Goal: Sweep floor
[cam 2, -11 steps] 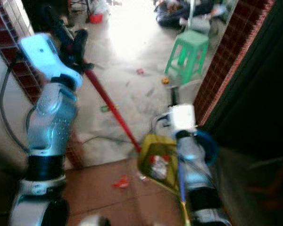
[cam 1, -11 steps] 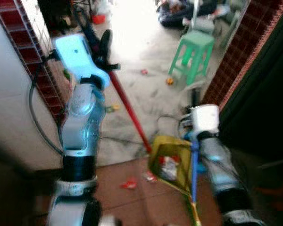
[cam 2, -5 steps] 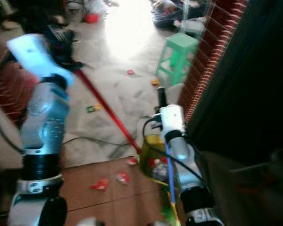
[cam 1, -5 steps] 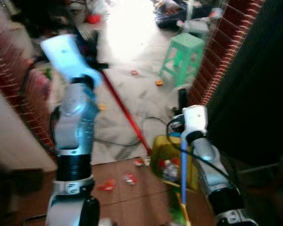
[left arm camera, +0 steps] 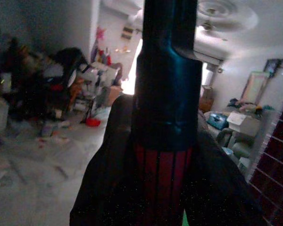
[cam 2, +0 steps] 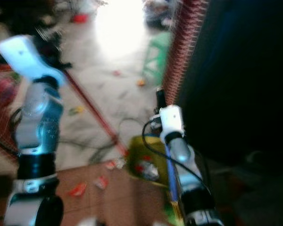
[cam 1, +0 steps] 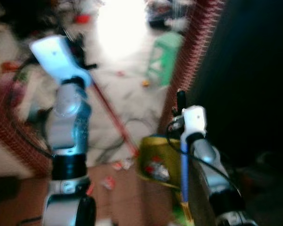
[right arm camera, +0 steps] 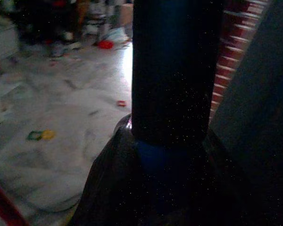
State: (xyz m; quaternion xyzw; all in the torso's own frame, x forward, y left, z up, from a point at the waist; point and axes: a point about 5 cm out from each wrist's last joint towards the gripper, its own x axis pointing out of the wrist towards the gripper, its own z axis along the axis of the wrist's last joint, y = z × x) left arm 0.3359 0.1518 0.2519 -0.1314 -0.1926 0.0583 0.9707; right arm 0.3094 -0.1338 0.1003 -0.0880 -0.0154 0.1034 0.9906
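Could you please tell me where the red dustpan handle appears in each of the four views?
Left eye view: dustpan handle slants across the floor, left of centre.
Right eye view: same slant, left of centre.
Left wrist view: close up, lower centre.
Right wrist view: a red strip in one corner, away from the blue broom handle.
Shared landmark: the brick wall.

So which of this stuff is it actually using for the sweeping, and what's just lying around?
For the job:
- yellow dustpan on a red handle, held in the left gripper
- broom on a blue handle, held in the right gripper
- red scraps on the floor

Lying about:
- green stool
- black cable
- brick wall
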